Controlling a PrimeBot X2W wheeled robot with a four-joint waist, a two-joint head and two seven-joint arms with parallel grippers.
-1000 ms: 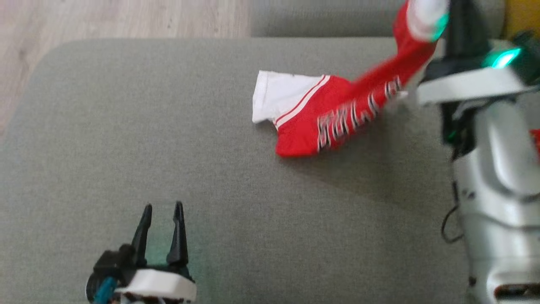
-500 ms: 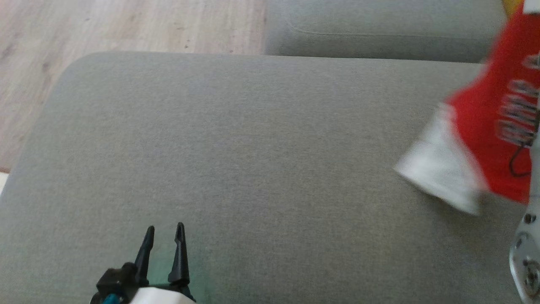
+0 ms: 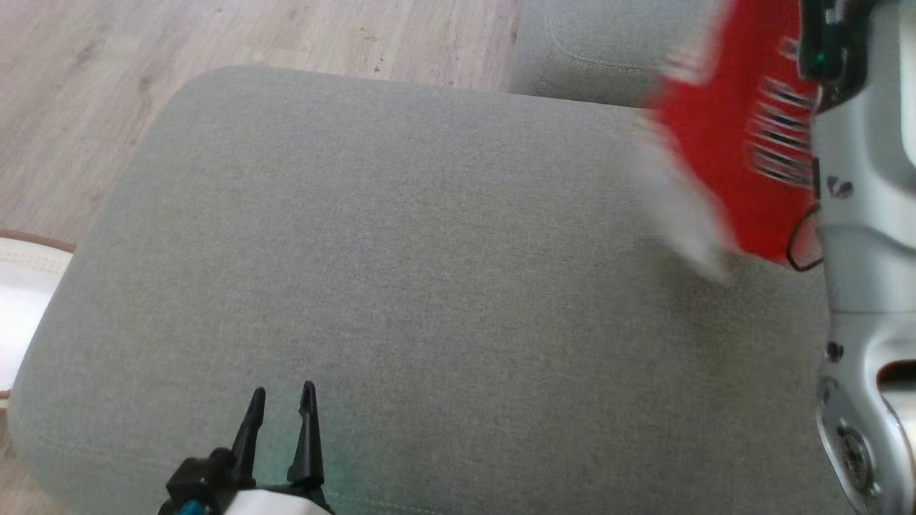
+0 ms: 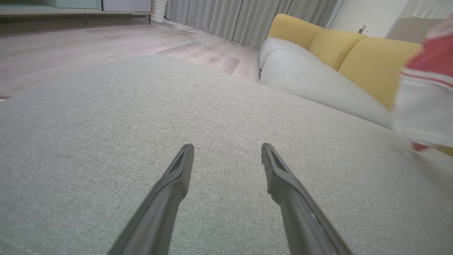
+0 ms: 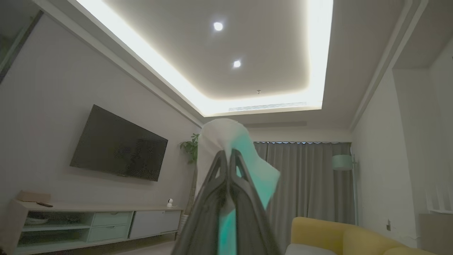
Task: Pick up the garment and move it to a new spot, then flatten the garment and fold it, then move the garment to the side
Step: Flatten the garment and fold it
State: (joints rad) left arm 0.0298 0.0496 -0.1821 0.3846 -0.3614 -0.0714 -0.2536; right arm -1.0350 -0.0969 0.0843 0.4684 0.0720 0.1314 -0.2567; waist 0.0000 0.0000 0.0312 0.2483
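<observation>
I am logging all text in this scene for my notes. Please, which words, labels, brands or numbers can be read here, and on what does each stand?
No text can be read.
Striped lettering on the red and white garment: too blurred to read.
Television on the wall: dark screen, no text visible.

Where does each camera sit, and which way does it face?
Head view: on the head, looking down at the grey cushion; left gripper and pale right arm show.
Left wrist view: low over the cushion, facing the yellow sofa; open fingers show.
Right wrist view: raised, facing ceiling and television; right gripper shut on the garment.
Shared: head and left wrist views show cushion, garment.
</observation>
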